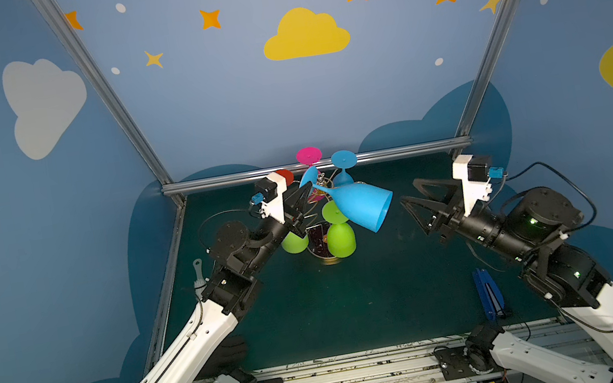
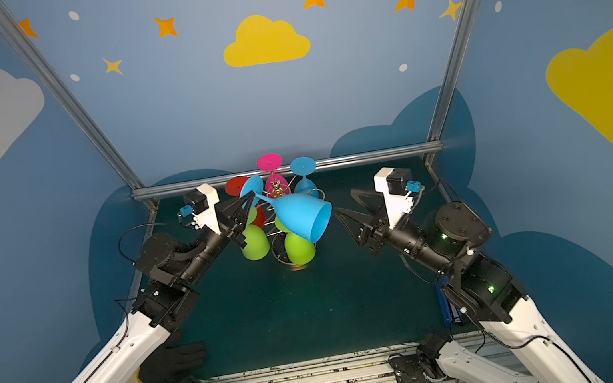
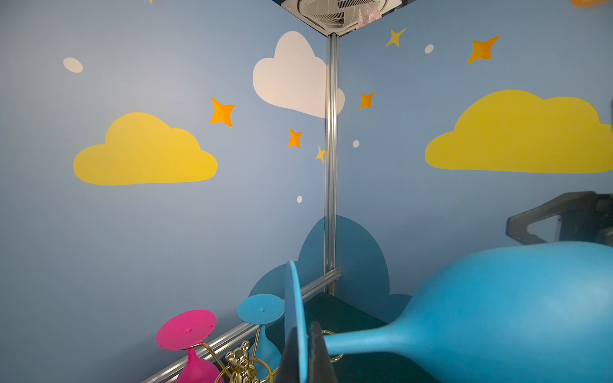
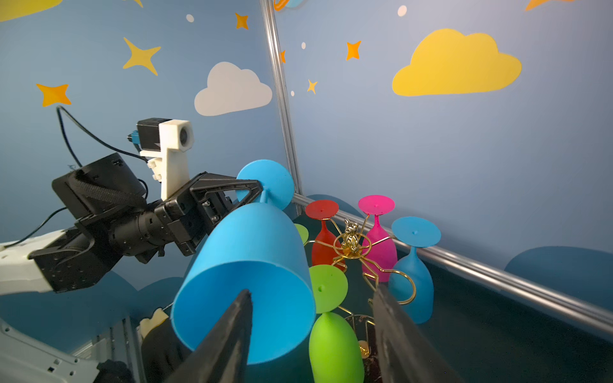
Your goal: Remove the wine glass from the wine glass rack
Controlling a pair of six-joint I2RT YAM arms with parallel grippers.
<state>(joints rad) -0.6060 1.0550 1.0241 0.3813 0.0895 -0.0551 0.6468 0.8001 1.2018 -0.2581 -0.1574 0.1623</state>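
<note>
The green bench (image 1: 358,310) is carrying the wine glass rack (image 4: 351,238) in its far middle part, and the rack is the first risk. It is thin wire and is holding several other glasses, so one side pull could be tipping the whole thing over. The blue wine glass (image 1: 361,204) is hanging above and in front of the rack. It is tilted almost sideways, with its foot to the far left and its open bowl pointing right. In the left wrist view a gold loop is showing just beside the stem, and I cannot tell whether the stem is free of it. If it is not free, moving away would be dragging the rack along. Just under the bowl a green glass (image 1: 340,239) is hanging on the rack, so a drop of the bowl would be knocking it. The left claw (image 2: 251,198) is closed on the thin stem near the foot, far from the heavy bowl. I am judging that the glass could be turning or slipping in this small grip. The right claw (image 1: 409,191) is waiting just beside the bowl rim, with jaws apart and holding nothing. If it is closing on the smooth round rim off centre, it could be pushing the glass out of the left claw.
</note>
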